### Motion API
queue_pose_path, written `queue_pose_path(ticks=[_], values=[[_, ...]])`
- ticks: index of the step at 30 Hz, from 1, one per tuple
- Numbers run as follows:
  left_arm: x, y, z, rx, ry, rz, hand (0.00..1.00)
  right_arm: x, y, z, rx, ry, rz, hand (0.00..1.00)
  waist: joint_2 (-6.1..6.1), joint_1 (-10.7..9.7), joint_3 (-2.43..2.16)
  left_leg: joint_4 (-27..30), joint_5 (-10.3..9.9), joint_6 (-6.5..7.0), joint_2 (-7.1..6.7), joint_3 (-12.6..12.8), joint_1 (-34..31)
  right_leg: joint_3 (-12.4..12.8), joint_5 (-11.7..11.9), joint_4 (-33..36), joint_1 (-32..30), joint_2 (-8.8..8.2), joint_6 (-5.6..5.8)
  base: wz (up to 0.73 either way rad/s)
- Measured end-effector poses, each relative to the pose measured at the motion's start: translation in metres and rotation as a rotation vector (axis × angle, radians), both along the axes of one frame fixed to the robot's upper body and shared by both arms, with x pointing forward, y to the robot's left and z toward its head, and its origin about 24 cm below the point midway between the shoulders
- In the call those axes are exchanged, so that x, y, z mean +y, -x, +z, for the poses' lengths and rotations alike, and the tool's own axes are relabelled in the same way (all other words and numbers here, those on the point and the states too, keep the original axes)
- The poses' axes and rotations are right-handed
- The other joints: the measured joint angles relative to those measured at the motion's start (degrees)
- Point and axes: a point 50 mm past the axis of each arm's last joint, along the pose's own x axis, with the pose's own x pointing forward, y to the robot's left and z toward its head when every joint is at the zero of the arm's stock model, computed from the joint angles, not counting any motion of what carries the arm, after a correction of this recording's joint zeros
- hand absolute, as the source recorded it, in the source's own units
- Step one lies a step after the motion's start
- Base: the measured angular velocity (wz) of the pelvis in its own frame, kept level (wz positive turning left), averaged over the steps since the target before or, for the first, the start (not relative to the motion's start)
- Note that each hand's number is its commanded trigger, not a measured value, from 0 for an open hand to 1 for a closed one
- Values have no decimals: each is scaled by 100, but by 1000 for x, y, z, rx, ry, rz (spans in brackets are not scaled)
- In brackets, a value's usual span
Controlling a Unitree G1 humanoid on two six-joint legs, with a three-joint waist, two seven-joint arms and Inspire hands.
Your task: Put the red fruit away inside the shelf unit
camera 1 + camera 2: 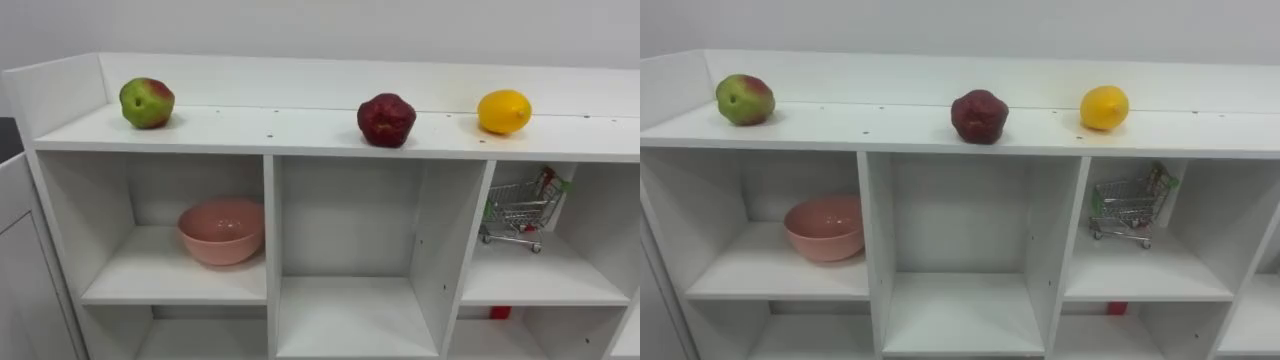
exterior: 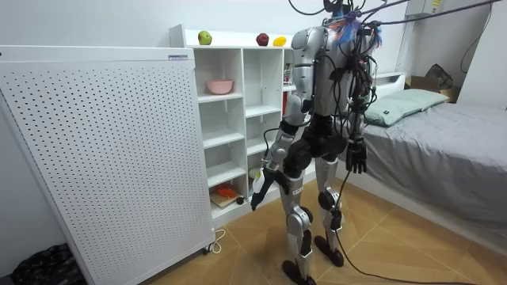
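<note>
Apple (image 1: 147, 103), high above my hanging left hand (image 2: 257, 195) and right hand (image 2: 356, 157) (spread: fully open), is risking rolling off the closet (image 1: 320, 131) if nudged.

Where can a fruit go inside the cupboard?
The middle compartment, between those with the pink bowl and the toy cart, is bare. The top shelf has a wide gap between apple and red fruit; the lemon sits closer.

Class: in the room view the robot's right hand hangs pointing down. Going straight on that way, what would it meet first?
Probably the wooden floor: the right hand hangs at the robot's side, pointing down, with nothing visible beneath it, though depth is hard to judge.
</note>
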Motion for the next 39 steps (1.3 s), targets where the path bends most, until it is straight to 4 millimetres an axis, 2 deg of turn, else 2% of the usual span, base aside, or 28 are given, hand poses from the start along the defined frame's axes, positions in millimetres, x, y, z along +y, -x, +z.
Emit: queue_pose_path(ticks=[7, 13, 15, 16, 18, 21, 23, 24, 26, 27, 29, 32, 36, 39], values=[[0, 3, 0, 2, -7, 1, 0, -2, -4, 0, -32, 41, -2, 0, 10, -43, -3, 18, 0, 0, -15, 18, -4, -21, -1, 12, 9, -24, 1, 0], [1, 1, 1, -32, -34, -6, 0, -5, -20, 2, -176, 127, -131, 0, 23, -143, -5, 24, -1, 3, -24, 38, 18, -15, -11, 82, -14, -38, 17, -2], [0, 0, 1, -53, -34, -11, 0, -9, -27, 4, -231, 159, -204, 0, 50, -140, -4, 24, -1, 4, -20, 91, 10, 38, -11, 116, -64, -32, 18, -13], [0, -1, 1, -70, -35, -14, 0, -13, -36, 6, -297, 185, -274, 0, 79, -160, 10, 25, -1, 5, -20, 108, -9, 59, -10, 120, -94, -30, 16, -10], [1, -3, 2, -90, -40, -20, 0, -19, -53, 11, -404, 227, -352, 0, 91, -206, 10, 27, -1, 5, -23, 110, -41, 59, -10, 131, -133, -36, 17, -3], [3, -10, 4, -134, -54, -28, 0, -28, -99, 30, -650, 280, -410, 0, 87, -208, 11, 40, 0, 7, -20, 163, -86, 65, -10, 181, -210, -41, 16, -8], [4, -14, 4, -157, -60, -36, 0, -28, -144, 54, -882, 301, -390, 0, 51, -187, 24, 39, 1, 6, -19, 180, -72, 72, -4, 193, -211, -40, 12, -5], [5, -12, 4, -153, -59, -35, 0, -28, -155, 61, -938, 303, -387, 0, 45, -172, 32, 38, 1, 6, -19, 193, -61, 80, -5, 190, -210, -39, 12, 0], [8, -16, 5, -169, -68, -38, 0, -23, -191, 95, -1171, 303, -359, 0, 6, -131, 57, 39, 0, 6, -13, 249, -58, 111, -4, 172, -214, -28, 12, -4], [8, -16, 6, -168, -73, -44, 0, -20, -198, 103, -1224, 302, -343, 0, -8, -129, 59, 40, 0, 6, -13, 249, -91, 109, -5, 171, -218, -28, 12, 0], [9, -17, 7, -185, -83, -47, 0, -10, -216, 128, -1372, 297, -290, 0, -45, -126, 31, 48, 0, 6, -15, 249, -112, 99, 1, 114, -224, -25, 19, 8], [8, -18, 8, -200, -82, -61, 0, -3, -227, 147, -1481, 274, -281, 0, -93, -97, 27, 43, 0, 6, -15, 283, -91, 92, 19, 98, -203, -32, 30, -1], [8, -20, 8, -207, -75, -84, 0, 5, -235, 167, -1590, 245, -262, 0, -64, -113, 23, 43, 0, 6, -6, 304, -79, 107, 37, 111, -205, -29, 27, -4], [11, -17, 9, -200, -80, -95, 0, 9, -241, 189, -1694, 269, -215, 0, -31, -107, 15, 44, 0, 6, 6, 317, -94, 113, 40, 172, -262, -20, 23, -4]])
